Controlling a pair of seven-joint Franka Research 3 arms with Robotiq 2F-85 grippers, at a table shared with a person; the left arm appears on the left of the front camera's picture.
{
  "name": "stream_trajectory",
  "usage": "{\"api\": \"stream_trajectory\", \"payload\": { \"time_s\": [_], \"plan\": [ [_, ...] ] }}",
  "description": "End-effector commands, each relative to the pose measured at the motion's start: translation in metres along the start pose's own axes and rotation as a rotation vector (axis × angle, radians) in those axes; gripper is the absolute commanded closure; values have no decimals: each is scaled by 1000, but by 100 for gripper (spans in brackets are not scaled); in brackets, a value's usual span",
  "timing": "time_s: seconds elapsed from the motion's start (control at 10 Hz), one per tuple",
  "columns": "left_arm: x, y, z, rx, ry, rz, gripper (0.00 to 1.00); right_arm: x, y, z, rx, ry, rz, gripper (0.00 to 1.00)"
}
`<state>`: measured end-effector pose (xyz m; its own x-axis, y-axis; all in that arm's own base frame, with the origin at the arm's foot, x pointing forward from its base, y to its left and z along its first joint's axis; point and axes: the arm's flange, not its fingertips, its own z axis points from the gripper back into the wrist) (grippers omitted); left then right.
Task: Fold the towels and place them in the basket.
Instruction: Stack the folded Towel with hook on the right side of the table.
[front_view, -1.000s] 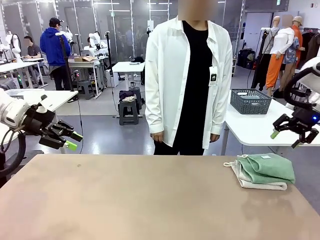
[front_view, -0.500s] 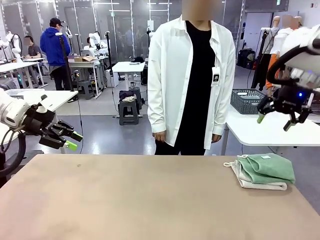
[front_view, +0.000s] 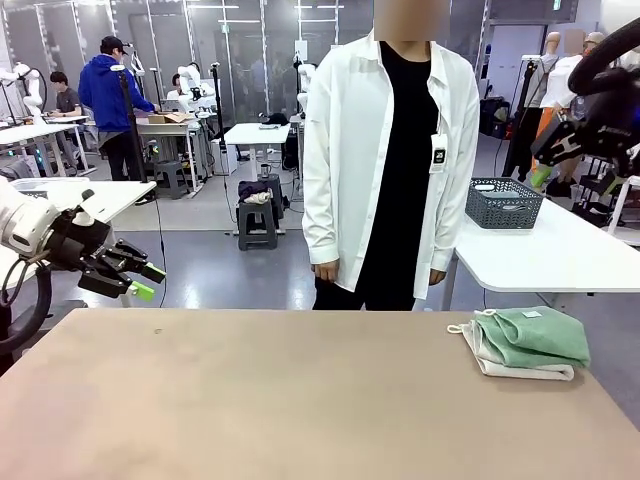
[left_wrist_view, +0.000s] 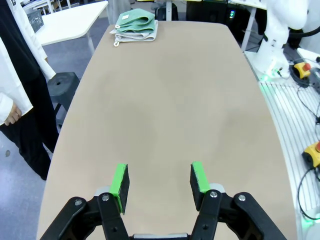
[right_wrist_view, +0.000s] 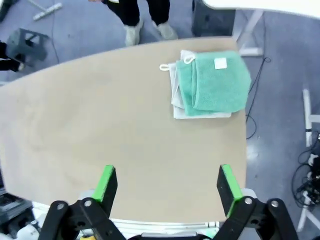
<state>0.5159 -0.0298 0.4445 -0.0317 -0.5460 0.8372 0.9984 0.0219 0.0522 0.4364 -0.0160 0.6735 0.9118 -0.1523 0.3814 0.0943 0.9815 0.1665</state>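
At the left edge of the front view, the left gripper (front_view: 140, 280), black with green pads, is hanging by the far-left corner of the broad tan table (front_view: 280, 400), its jaws partly apart and gripping nothing; in the left wrist view its green fingertips (left_wrist_view: 120, 181) are standing over bare tabletop at the bottom of the frame. In the middle of the front view, a person in a long white coat over black clothes (front_view: 385, 160) is standing at the table's far edge, arms hanging down. To the right, in the lower right of the front view, the folded light mint green cloth towel (front_view: 535, 335) is lying on top of the folded off-white cloth towel (front_view: 500, 362), both resting on the table near its right edge. Behind them, a dark grey mesh basket (front_view: 503, 203) is sitting on a white side table (front_view: 540, 255). In the upper right corner, the right gripper (front_view: 560, 158) is hanging high above the table, jaws spread wide and empty; in the right wrist view it is looking down on the stacked towels.
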Motion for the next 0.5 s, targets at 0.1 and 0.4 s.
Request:
{"api": "stream_trajectory", "payload": {
  "time_s": [0.1, 0.4],
  "plan": [
    [2, -1, 1, 7, 1, 0, 37, -16, 11, -1, -34, -16, 6, 0],
    [2, -1, 1, 7, 1, 0, 37, -11, 8, 9, -9, -16, 22, 0]
  ]
}}
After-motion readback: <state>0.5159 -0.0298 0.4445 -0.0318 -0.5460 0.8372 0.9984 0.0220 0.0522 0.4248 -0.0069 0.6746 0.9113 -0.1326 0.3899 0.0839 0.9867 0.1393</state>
